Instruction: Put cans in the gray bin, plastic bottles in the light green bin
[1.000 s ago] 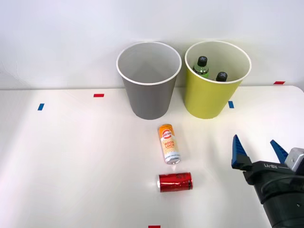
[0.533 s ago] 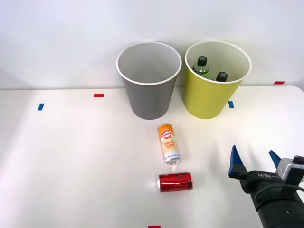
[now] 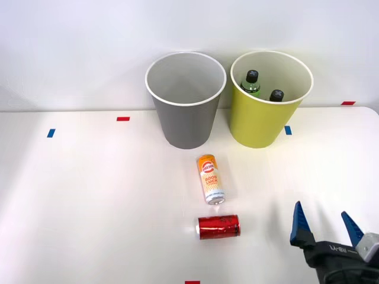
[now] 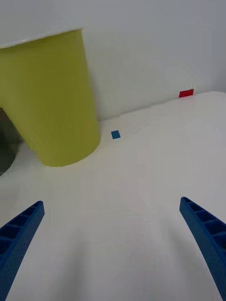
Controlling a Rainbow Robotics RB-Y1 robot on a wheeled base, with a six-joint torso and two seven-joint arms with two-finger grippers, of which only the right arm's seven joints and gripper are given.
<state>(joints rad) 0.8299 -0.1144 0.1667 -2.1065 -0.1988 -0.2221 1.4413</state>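
Red can (image 3: pixel 218 226) left of spread fingers (image 3: pixel 299 223)

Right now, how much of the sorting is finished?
About half. Both plastic bottles already stand inside the light green bin. The right gripper is open and holds nothing. The orange-and-white can and the red can lie on the table; the gray bin looks empty.

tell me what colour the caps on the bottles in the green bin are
Black, both caps; clearest in the front view.
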